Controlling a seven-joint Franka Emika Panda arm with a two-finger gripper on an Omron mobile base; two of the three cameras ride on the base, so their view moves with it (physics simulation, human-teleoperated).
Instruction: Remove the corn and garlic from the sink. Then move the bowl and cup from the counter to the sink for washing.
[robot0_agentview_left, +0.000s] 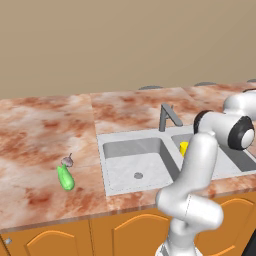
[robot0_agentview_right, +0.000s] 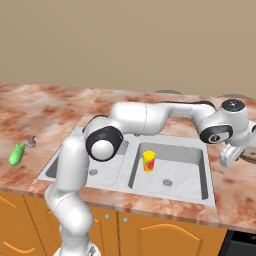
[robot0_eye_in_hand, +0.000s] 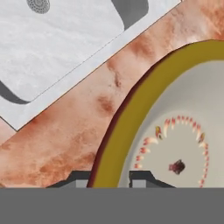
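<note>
Gripper (robot0_eye_in_hand: 111, 179) pinched on bowl (robot0_eye_in_hand: 175, 131) rim, right of sink (robot0_agentview_right: 210, 172); my shallow edge hold risks tilt and slip on lifting.

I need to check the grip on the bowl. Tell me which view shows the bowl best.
The hand view: the bowl is close up, its olive rim running between the tool's fingertips. The right base view catches a sliver of it at the right edge, beside the hand.

one corn (robot0_agentview_left: 65, 178), one garlic (robot0_agentview_left: 67, 161), one cup (robot0_agentview_right: 149, 160), one bowl (robot0_eye_in_hand: 175, 131)
</note>
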